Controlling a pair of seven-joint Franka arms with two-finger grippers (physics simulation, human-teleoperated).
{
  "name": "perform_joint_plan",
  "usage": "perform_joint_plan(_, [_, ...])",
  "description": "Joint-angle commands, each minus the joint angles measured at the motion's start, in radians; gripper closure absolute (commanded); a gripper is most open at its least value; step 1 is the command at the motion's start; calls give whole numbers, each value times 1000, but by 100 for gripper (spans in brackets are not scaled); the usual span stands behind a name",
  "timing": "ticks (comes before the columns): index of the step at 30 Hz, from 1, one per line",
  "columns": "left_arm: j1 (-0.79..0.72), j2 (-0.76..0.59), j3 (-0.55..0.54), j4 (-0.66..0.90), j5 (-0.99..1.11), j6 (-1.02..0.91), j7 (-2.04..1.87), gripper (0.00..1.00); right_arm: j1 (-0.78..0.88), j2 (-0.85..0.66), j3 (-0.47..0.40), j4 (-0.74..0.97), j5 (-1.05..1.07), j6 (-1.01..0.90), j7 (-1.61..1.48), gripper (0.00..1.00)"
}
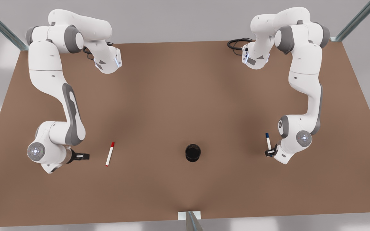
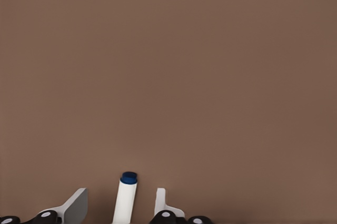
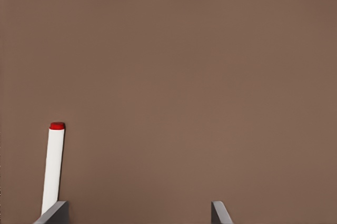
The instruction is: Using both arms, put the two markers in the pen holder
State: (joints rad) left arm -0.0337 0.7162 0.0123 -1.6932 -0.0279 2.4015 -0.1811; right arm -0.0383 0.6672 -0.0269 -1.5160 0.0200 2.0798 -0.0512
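While I look for words or labels, I can read none on the markers, the cup or my arms. My left gripper [image 1: 270, 153] is at the lower right of the front view. Its fingers [image 2: 160, 201] sit on both sides of the blue marker [image 1: 268, 141], but I cannot tell if they squeeze it. My right gripper [image 1: 87, 156] is at the lower left, fingers [image 3: 220, 212] wide apart, just beside the red marker [image 1: 110, 154] lying flat. The black pen holder [image 1: 193, 152] stands between both markers, with bare brown table [image 1: 185, 96] all around it.
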Motion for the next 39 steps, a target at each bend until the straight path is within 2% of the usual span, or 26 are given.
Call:
perform_joint_plan(1, [1,3,0,0,2,10,26,29,3,20,1,7,0,62,28,0])
perform_joint_plan(5, [0,9,0,1,0,10,26,30,44,83,21,13,2,63,116,0])
perform_joint_plan(10, [-3,17,0,1,0,10,26,44,101,115,31,51,5,57,194,0])
perform_joint_plan(14, [-6,17,0,0,0,10,26,53,117,152,42,53,6,63,243,9])
perform_joint_plan(17, [-6,23,0,1,0,10,26,55,117,187,47,77,6,65,271,15])
perform_joint_plan(19, [-6,23,0,3,0,10,26,55,118,187,48,77,8,63,272,23])
perform_joint_plan(21, [-6,25,0,3,2,10,26,55,120,186,48,77,8,60,271,42])
perform_joint_plan(22, [-6,25,0,3,2,10,26,55,118,186,48,77,8,60,271,47])
perform_joint_plan(26, [-8,25,0,3,0,10,26,71,120,187,48,77,9,63,271,53])
perform_joint_plan(31, [-9,17,-2,15,0,4,23,79,118,189,48,77,9,65,274,56])
perform_joint_plan(35, [-23,-109,-35,112,-6,-232,17,79,120,189,48,77,9,65,274,68])
perform_joint_plan(38, [-20,-189,-205,254,-18,-487,9,79,121,173,48,83,6,57,266,73])
perform_joint_plan(39, [-20,-189,-242,285,-78,-512,26,79,126,164,48,83,3,57,264,73])
